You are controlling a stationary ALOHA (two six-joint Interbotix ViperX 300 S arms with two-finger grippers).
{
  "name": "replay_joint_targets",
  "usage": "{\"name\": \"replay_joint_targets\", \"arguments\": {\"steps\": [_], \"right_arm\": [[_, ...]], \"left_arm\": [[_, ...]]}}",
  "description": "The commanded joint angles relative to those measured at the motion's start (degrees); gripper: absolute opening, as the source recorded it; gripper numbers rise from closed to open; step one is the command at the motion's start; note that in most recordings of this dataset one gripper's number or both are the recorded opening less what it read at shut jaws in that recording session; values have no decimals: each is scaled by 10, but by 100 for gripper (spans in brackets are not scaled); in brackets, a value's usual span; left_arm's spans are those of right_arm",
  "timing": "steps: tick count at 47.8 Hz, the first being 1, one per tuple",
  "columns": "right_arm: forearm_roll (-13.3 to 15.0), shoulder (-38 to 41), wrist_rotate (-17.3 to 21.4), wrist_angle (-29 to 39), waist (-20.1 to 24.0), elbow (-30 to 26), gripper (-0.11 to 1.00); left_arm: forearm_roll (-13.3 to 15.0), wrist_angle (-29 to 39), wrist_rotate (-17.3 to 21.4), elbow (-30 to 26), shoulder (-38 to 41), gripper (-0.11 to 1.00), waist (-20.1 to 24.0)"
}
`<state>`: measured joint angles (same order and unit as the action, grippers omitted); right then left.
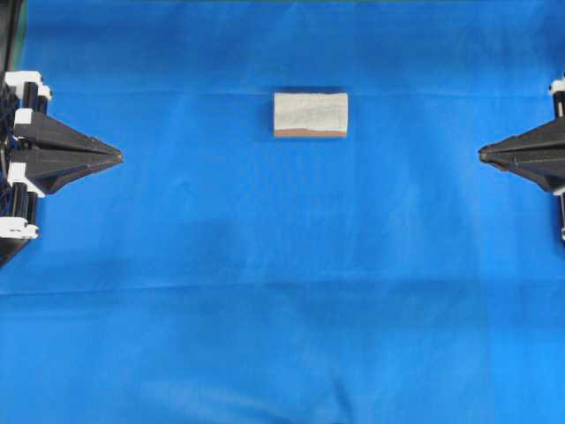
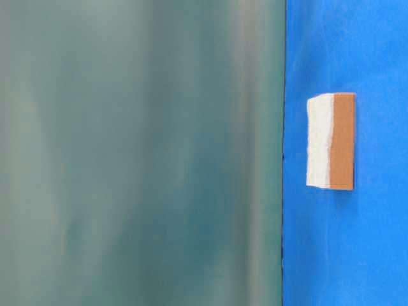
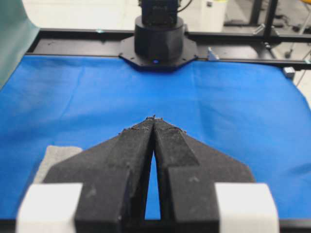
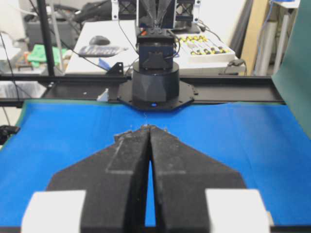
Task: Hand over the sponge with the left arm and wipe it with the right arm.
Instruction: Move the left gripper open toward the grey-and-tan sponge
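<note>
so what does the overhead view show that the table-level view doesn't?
Only overhead: both tools, left tool and right tool, shut, parked at opposite edges, well apart from the sponge, whose pale grey-white face points up.

Only table-level: a blurred green backdrop filling most of the frame, and the sponge's side, white layer against orange-brown layer.

Both: the sponge lying alone on the blue cloth.

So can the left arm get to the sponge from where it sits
Probably yes. The sponge lies alone on the blue cloth, nothing between it and the left arm's shut end effector.
</note>
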<state>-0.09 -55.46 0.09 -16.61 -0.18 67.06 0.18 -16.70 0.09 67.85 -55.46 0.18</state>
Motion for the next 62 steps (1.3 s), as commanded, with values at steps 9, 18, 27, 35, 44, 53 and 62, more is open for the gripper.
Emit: {"name": "replay_joint_targets", "arguments": {"steps": [9, 18, 27, 35, 44, 53, 62], "right_arm": [[0, 8, -4, 22, -1, -21, 0], [-1, 10, -4, 26, -1, -22, 0], [0, 12, -4, 26, -1, -23, 0], [0, 16, -2, 26, -1, -22, 0], [-1, 22, 0, 26, -1, -21, 0], [0, 25, 0, 26, -1, -21, 0], [0, 31, 0, 27, -1, -19, 0]], "left_arm": [[11, -6, 32, -18, 11, 0, 2], [11, -11, 42, -25, 33, 0, 25], [11, -18, 49, -41, 91, 1, 66], [11, -30, 89, -56, 156, 33, 86], [11, -43, 107, -89, 240, 85, 99], [11, -40, 98, -136, 341, 94, 120], [11, -40, 100, -187, 446, 94, 139]]}}
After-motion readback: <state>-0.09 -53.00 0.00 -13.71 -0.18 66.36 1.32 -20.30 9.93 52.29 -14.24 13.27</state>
